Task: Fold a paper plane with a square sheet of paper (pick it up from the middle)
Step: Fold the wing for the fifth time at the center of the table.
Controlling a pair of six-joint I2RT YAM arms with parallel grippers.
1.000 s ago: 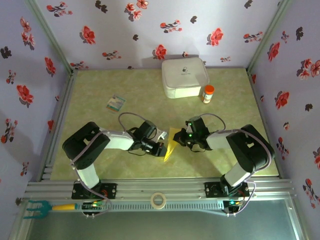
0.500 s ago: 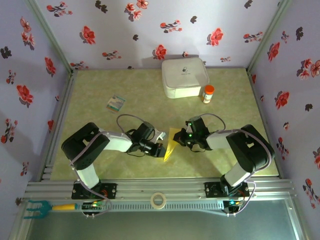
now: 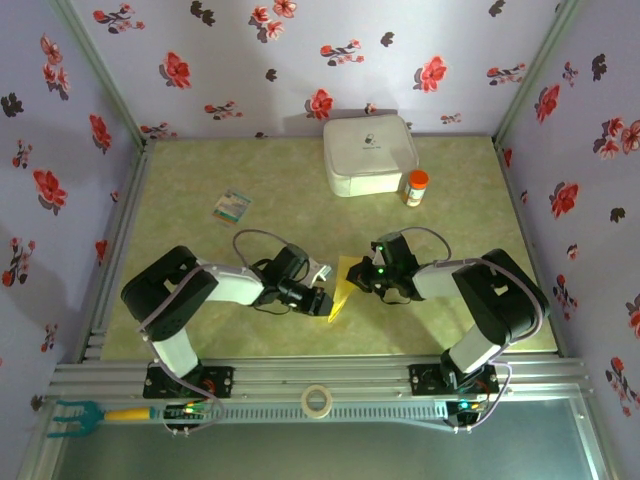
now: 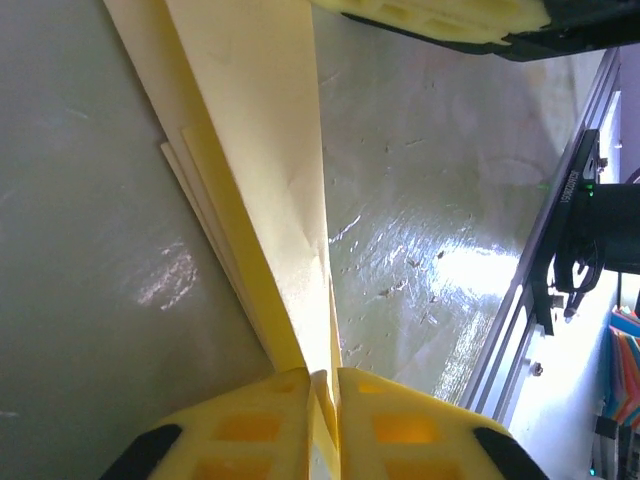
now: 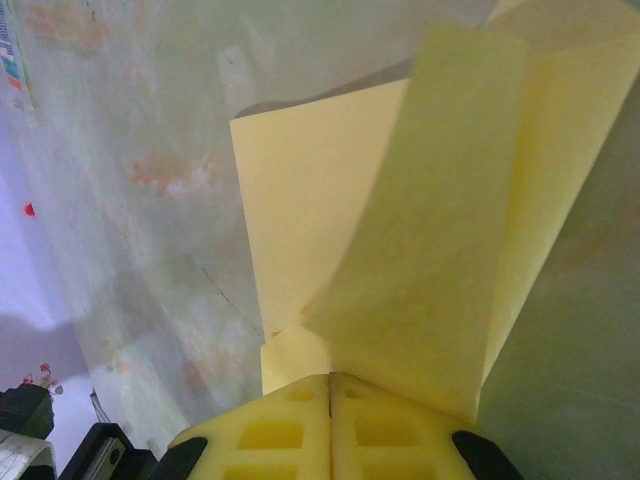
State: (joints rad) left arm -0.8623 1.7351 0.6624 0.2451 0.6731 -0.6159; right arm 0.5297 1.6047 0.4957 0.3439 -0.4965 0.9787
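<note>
From above, the yellow paper [image 3: 335,290] is seen well in front of the white box [image 3: 368,155], toward the arm bases, caught between the left gripper [image 3: 322,301] and the right gripper [image 3: 358,280]. The grips are made plain by the wrist views: folded layers are pinched between the left fingers [image 4: 250,425], and a curled flap is clamped by the closed right fingers [image 5: 270,430]. A small dark mark is carried on the box lid (too small to be read). The teal-and-white card [image 3: 232,206], left of the box, is equally illegible.
</note>
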